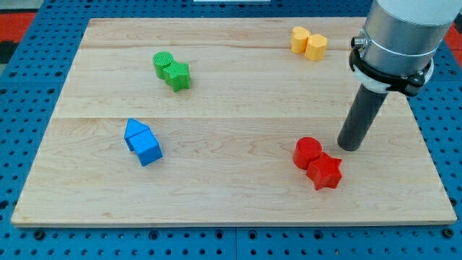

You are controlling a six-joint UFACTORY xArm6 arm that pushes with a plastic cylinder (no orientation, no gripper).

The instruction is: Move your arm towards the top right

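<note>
My tip (351, 145) rests on the wooden board at the view's right, just right of and slightly above the red cylinder (307, 152). A red star block (325, 171) touches that cylinder on its lower right. Two yellow blocks sit near the view's top right: a yellow heart-shaped block (299, 38) and a yellow hexagonal block (315, 46), touching each other, well above my tip and a little to its left. The arm's grey body (401, 36) rises at the top right.
A green cylinder (164, 63) and a green star block (177, 75) touch at the upper left. Two blue blocks, a triangular one (135, 131) and a blue cube-like one (148, 149), touch at the left. The wooden board's (231, 195) right edge lies close to my tip.
</note>
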